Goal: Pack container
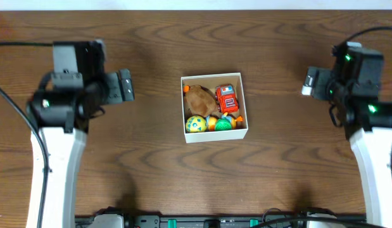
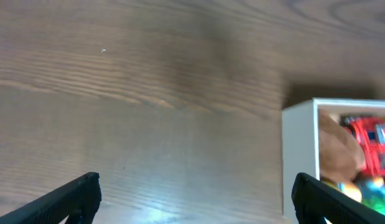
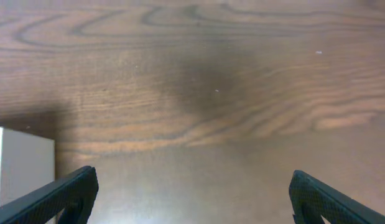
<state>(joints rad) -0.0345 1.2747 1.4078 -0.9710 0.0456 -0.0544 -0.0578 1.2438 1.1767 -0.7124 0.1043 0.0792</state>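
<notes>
The container (image 1: 218, 135) has white walls; inside are a brown plush (image 1: 199, 99), a red truck (image 1: 227, 98), a green-spotted yellow ball (image 1: 196, 123) and a green ball (image 1: 223, 125). The table (image 1: 151, 57) is dark brown wood grain.

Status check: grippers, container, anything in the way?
Left gripper open, empty, left of container. Right gripper open, empty, on its right. Container mid-table, holding brown plush, red truck, yellow ball. Nothing blocking it.

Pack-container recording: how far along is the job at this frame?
Done: the brown plush, red truck, yellow ball and green ball lie inside the container. In hand: nothing; the left tool and right tool are open and empty, one on each side of it. Left: no toy shows loose on the table, so packing looks finished.
</notes>
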